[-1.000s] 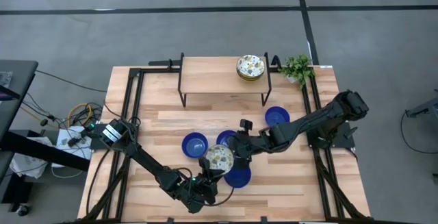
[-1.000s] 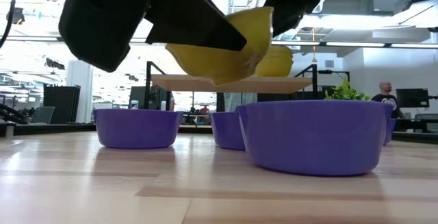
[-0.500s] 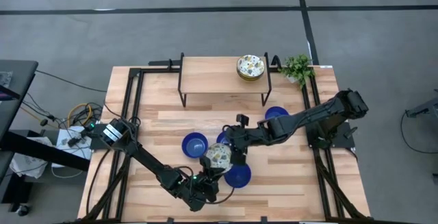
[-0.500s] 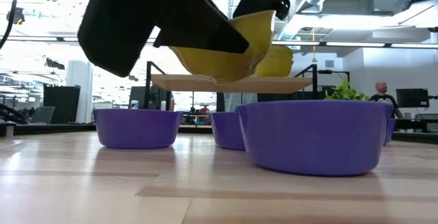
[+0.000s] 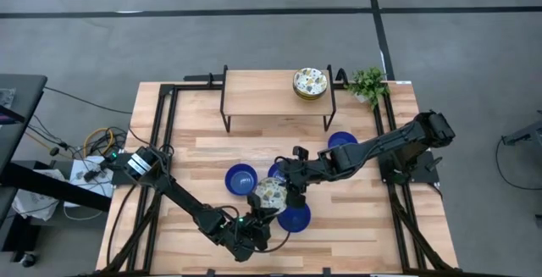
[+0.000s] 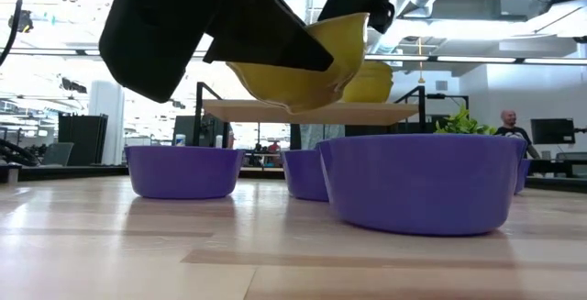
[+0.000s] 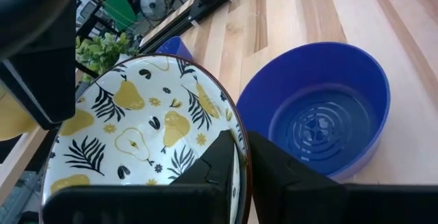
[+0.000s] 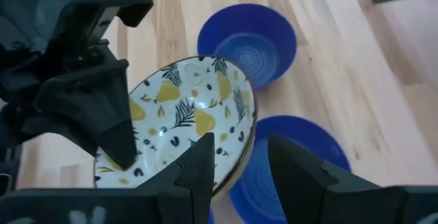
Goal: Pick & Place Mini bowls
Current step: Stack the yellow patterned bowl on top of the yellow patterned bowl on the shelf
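A patterned mini bowl (image 5: pixel 273 194), white with yellow pears and dark leaves, hangs lifted above the table's middle, over the blue bowls. My left gripper (image 5: pixel 259 211) is shut on its near rim. My right gripper (image 5: pixel 290 189) is open; in the right wrist view its two fingers (image 8: pixel 198 166) stand on either side of the bowl's far rim (image 8: pixel 250 131), one over the inside and one outside. I cannot tell if they touch it. Blue mini bowls (image 5: pixel 240 177) (image 5: pixel 294 218) (image 5: pixel 342 144) rest on their bases on the table. More patterned bowls (image 5: pixel 310 83) are stacked on the shelf. My left gripper (image 7: pixel 239 148) pinches the patterned bowl's rim (image 7: pixel 241 136) on its near side, one finger inside the bowl and one outside. The fingers come slanting up from the near side. The bowl (image 6: pixel 293 66) is lifted clear, slightly tilted, above the blue bowls.
A raised wooden shelf (image 5: pixel 271 95) on black legs stands at the far side. A small green plant (image 5: pixel 368 82) sits at the far right corner. A fourth blue bowl (image 5: pixel 276 170) lies partly hidden under the right arm. A person (image 6: pixel 516 127) stands in the room behind.
My right gripper has risen slightly at the lifted patterned bowl, and its fingers stand astride the far rim. My left gripper has kept its hold, and the bowl has stayed lifted at nearly the same spot.
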`<control>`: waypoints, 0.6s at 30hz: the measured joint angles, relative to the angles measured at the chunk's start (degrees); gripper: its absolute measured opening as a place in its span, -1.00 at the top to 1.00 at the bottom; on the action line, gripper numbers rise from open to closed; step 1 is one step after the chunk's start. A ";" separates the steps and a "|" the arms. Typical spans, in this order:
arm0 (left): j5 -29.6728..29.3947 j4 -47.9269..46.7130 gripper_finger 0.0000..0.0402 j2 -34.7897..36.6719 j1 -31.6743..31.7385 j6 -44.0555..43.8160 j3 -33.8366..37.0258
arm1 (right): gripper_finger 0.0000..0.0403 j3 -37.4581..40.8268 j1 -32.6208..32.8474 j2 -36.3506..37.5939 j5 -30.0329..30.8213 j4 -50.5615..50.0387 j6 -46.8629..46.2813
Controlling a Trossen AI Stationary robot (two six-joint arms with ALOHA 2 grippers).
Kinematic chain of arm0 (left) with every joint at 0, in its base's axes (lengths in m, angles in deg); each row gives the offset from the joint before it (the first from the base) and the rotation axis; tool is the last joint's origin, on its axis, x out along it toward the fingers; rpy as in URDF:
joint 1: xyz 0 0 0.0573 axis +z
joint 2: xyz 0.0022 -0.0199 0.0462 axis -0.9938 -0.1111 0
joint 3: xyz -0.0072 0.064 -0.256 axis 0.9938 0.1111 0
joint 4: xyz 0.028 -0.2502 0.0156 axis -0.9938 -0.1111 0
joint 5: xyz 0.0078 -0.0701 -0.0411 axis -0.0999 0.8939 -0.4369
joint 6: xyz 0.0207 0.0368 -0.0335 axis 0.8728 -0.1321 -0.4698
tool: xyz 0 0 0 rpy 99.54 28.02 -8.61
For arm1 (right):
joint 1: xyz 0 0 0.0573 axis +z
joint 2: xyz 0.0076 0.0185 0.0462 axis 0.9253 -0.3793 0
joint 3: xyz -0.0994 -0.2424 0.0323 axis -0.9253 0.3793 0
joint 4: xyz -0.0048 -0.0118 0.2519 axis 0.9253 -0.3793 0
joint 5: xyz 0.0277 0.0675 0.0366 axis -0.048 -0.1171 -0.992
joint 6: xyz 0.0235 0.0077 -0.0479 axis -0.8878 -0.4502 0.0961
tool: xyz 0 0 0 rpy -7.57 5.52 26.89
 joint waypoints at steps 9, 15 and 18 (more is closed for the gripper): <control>0.00 0.09 0.83 0.03 0.02 -0.02 0.00 | 0.37 0.00 -0.30 0.00 -0.62 -2.37 -3.36; 0.12 0.57 0.83 0.24 0.07 -0.04 0.00 | 0.37 -0.02 -0.83 -0.76 -0.60 -2.32 -3.42; 0.39 0.90 0.83 0.24 0.07 -0.11 0.00 | 0.37 -0.05 -1.14 -2.05 -0.57 -2.47 -4.50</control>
